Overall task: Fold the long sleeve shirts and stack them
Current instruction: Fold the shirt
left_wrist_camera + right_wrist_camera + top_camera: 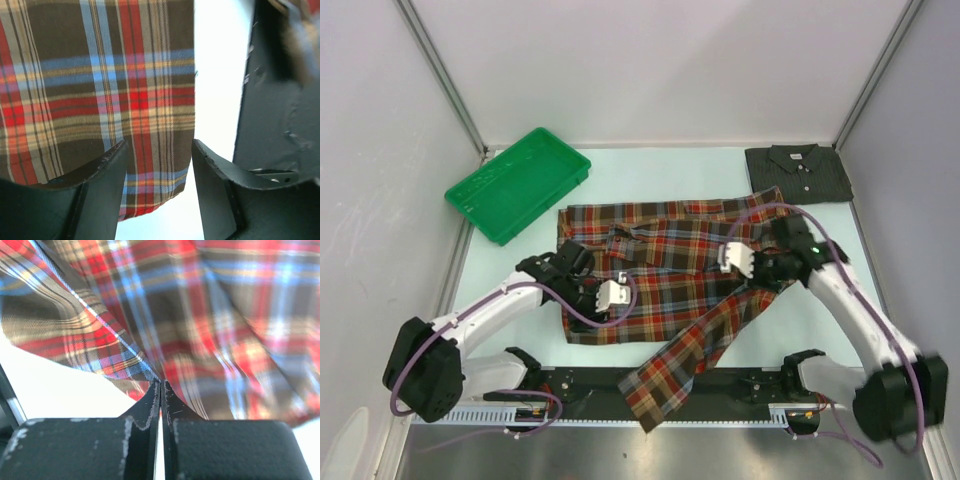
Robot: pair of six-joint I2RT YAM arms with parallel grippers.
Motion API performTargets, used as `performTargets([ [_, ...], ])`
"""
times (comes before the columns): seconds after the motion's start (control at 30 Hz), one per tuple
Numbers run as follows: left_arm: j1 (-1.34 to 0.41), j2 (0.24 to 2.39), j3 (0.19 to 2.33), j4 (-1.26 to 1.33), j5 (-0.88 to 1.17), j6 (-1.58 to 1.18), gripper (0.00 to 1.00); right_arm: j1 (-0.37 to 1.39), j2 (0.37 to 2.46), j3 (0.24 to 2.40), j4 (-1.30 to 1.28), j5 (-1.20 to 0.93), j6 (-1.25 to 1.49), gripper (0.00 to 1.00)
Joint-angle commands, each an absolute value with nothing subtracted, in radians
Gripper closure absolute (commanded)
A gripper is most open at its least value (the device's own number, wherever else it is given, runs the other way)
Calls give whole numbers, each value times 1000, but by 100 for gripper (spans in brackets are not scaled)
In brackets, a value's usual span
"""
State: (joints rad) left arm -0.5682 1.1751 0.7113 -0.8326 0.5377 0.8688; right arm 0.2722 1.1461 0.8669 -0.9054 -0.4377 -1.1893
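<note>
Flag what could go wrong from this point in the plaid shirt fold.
1. The right gripper is shut on only a thin fold of the plaid shirt, right at its fingertips, so the cloth may slip out when pulled.
2. The left gripper is open and holds nothing, so a one-sided pull could skew the shirt.
3. One sleeve drapes over the black rail at the near edge and might snag there.

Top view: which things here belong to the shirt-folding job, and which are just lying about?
Job: plaid shirt; grey shirt.
Lying about: green tray.
</note>
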Motion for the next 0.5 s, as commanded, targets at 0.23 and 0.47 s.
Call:
performTargets([
  [0.23,-707,1072,588,-865,347,1002,46,91,664,743,-1210,-463,-1387,100],
  [0.47,-793,1090,702,-818,434,841,31,61,581,716,-1158,-491,-1321,100],
])
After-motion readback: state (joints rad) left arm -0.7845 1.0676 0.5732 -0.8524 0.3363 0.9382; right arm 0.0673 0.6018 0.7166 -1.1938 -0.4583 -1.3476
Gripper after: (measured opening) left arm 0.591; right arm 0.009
